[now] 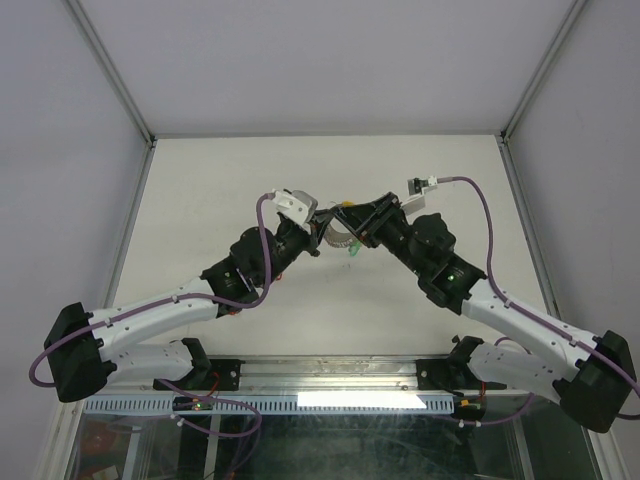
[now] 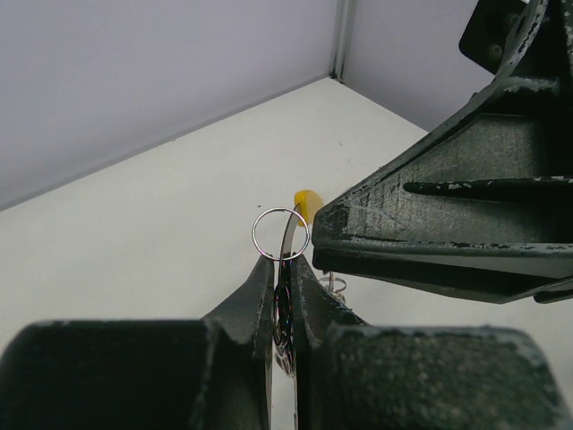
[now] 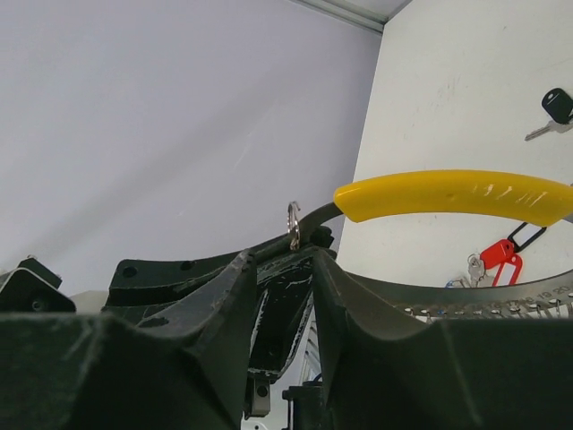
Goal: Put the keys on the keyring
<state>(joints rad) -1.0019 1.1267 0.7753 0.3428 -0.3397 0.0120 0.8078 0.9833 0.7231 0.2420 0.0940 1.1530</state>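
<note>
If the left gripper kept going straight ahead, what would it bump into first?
Probably the yellow plastic-coated handle just past the thin silver wire ring it holds; the right gripper sits close beside, depth unclear.

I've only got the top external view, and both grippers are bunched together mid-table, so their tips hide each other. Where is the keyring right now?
Observer: In the left wrist view the keyring stands upright, right at the fingertips of the left gripper, which is shut. I cannot tell whether it pinches the ring itself.
Operator: Any keys lying loose? I can't find one from above.
Observer: Yes. The right wrist view shows a red tag with a small silver key beside it, lying on the table.
</note>
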